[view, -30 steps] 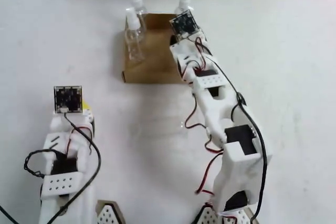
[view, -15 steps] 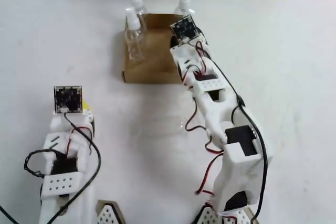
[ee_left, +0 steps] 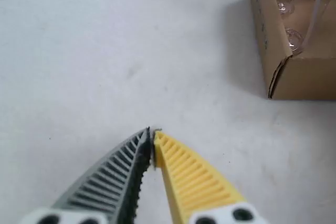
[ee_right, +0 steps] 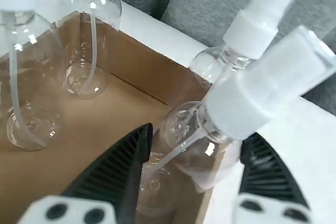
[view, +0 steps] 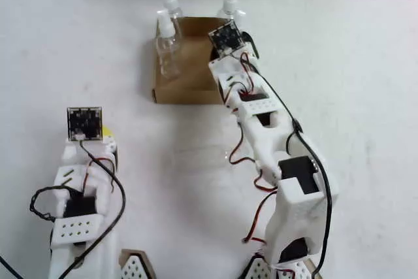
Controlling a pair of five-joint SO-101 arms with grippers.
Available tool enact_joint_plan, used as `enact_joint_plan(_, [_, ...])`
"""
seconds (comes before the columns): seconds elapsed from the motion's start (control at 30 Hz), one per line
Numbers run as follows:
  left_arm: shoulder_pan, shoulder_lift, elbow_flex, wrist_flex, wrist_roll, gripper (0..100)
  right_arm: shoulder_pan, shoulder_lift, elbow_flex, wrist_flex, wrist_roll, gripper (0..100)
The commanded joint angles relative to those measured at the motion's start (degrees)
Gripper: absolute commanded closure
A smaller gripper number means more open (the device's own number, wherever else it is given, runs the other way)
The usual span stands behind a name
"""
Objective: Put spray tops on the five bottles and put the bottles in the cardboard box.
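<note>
Cardboard box (view: pixel 192 83) already has two topped bottles (ee_right: pixel 86 35) standing inside, plus a third bottle (ee_right: pixel 231 51) at its far edge, in or out I can't tell. Right claw (ee_right: pixel 198 132) is open round a fourth bottle (ee_right: pixel 226 119) in the box's right side, so that one's already set down. Left claw (ee_left: pixel 152 132), pressed together and empty, sits well clear of the box
</note>
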Motion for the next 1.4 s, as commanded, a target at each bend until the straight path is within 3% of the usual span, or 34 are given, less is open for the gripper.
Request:
enact_joint_plan(0.0, [0.84, 0.31, -3.96, -1.67, -0.53, 98, 0.22, -1.71, 0.09, -0.31, 0.09, 78.3])
enact_joint_plan(0.63, [0.84, 0.31, -3.96, -1.67, -0.53, 98, -1.10, -2.24, -0.09, -0.22, 0.62, 78.3])
enact_joint_plan(0.8, [0.84, 0.31, -3.96, -1.67, -0.53, 98, -1.54, -2.24, 0.09, -0.22, 6.86, 78.3])
enact_joint_plan(1.2, [0.84, 0.31, -3.96, -1.67, -0.53, 98, -1.54, -2.24, 0.09, -0.13, 6.95, 78.0])
enact_joint_plan(1.37, [0.84, 0.31, -3.96, -1.67, -0.53, 98, -1.45, -2.33, -0.18, 2.42, 6.86, 70.1])
